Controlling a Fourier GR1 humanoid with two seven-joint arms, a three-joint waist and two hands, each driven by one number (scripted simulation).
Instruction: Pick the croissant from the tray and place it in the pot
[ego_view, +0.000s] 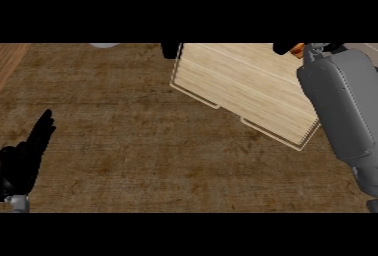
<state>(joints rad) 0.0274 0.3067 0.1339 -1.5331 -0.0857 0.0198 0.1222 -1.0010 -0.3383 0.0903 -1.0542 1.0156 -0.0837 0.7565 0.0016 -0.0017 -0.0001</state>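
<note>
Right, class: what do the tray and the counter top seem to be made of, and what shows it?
Tray: pale wood by the look, matt; long grain streaks run along it, with a thin lighter rim. Counter top: dark brown, matt, blotchy and streaked; perhaps stained, worn wood, though a printed laminate would look the same.

Kitchen counter, seen from above.
A dark wood-grain counter top (148, 160) fills the view; a pale wooden tray (244, 85) lies on it.

Left hand (22, 160) at rest, fingers straight
</note>
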